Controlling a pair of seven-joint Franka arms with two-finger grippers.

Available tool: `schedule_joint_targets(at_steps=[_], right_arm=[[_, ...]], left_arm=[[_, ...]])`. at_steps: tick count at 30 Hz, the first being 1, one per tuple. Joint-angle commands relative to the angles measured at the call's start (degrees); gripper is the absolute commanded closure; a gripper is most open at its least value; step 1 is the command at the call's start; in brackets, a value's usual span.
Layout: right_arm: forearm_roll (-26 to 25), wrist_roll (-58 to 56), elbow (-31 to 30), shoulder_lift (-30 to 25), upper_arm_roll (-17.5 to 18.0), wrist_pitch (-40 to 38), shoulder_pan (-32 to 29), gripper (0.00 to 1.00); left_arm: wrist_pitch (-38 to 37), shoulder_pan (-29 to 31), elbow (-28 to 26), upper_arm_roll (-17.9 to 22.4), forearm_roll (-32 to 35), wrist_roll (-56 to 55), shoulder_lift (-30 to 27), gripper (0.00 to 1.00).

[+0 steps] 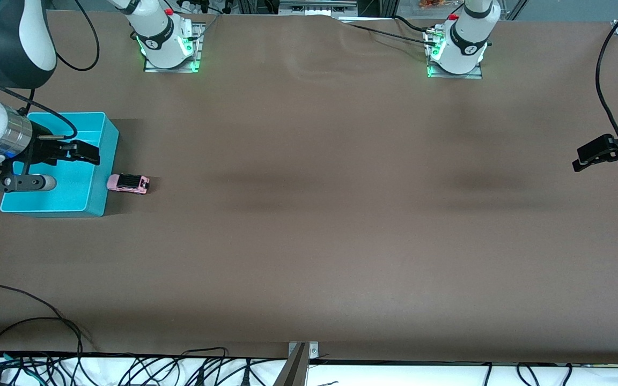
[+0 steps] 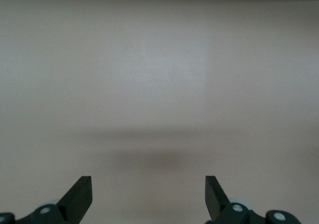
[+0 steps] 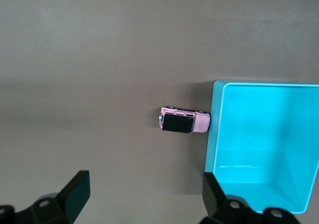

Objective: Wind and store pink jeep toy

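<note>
The pink jeep toy (image 1: 128,183) (image 3: 184,121), light pink with a black roof, lies on the brown table right beside the wall of the teal bin (image 1: 97,182) (image 3: 214,134), at the right arm's end. My right gripper (image 1: 85,151) (image 3: 145,191) hangs open and empty over the bin. Its wrist view looks down on the jeep and on the bin's bare inside. My left gripper (image 1: 593,155) (image 2: 148,194) waits open over the table's edge at the left arm's end, with only bare table under it.
Both arm bases (image 1: 167,40) (image 1: 462,45) stand along the table's edge farthest from the front camera. Black cables (image 1: 46,321) trail along the edge nearest to it.
</note>
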Motion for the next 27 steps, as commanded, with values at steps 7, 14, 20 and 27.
schedule_joint_targets(at_steps=[7, 14, 20, 27], right_arm=[[1.14, -0.81, 0.49, 1.78, 0.00, -1.30, -1.03, 0.00], [1.14, -1.69, -2.58, 2.05, 0.08, 1.24, -3.31, 0.00], [0.97, -1.69, -9.52, 0.20, 0.26, 8.53, -3.93, 0.00], [0.88, -1.69, -15.68, -0.51, 0.35, 15.57, -4.64, 0.00]], left_arm=[[-0.45, 0.36, -0.37, -0.07, -0.58, 1.05, -0.42, 0.00], [-0.45, 0.36, -0.37, -0.07, -0.58, 1.05, -0.42, 0.00], [-0.45, 0.36, -0.37, -0.16, -0.58, 1.05, -0.42, 0.00], [-0.45, 0.36, -0.37, -0.07, -0.58, 1.05, -0.42, 0.00]])
